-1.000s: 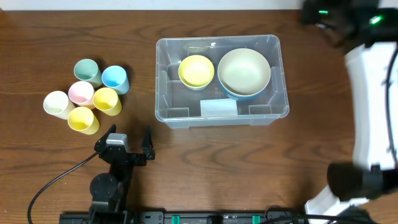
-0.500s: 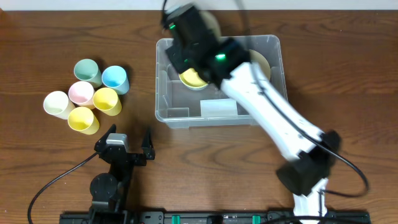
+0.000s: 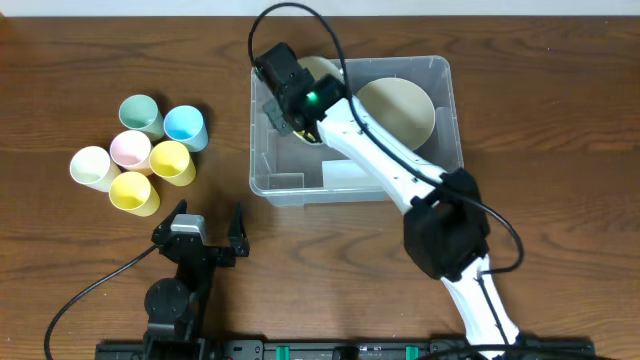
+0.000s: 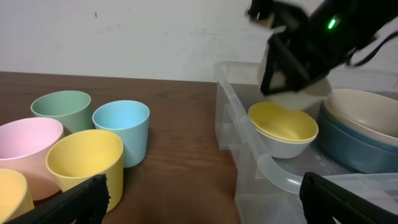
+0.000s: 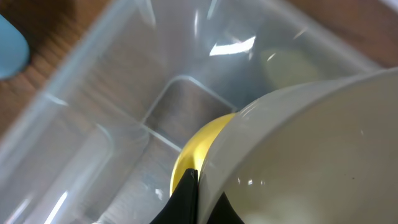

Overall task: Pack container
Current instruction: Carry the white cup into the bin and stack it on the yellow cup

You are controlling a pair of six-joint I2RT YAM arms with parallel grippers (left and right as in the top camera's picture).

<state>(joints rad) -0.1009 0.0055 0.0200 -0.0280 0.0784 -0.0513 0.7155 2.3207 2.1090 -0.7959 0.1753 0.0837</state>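
Container [image 3: 270, 182], table centre: yellow bowl [image 4: 283, 124] on a white one and cream bowl [image 3: 395, 110] on a blue one inside. Right gripper [image 5: 189, 193] closed, apparently pinching pale bowl [image 5: 298, 162] by its rim above the yellow bowl. Six cups [image 3: 140, 155] outside, unpacked. Left gripper [image 3: 205, 228] wide open, empty.

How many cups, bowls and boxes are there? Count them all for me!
Cups: 6 (green cup, blue cup, pink cup, cream cup, yellow cups)
Bowls: 5 (yellow bowl, white bowl under it, big cream bowl, blue bowl under it, small cream bowl in the right gripper)
Container: 1
Total: 12
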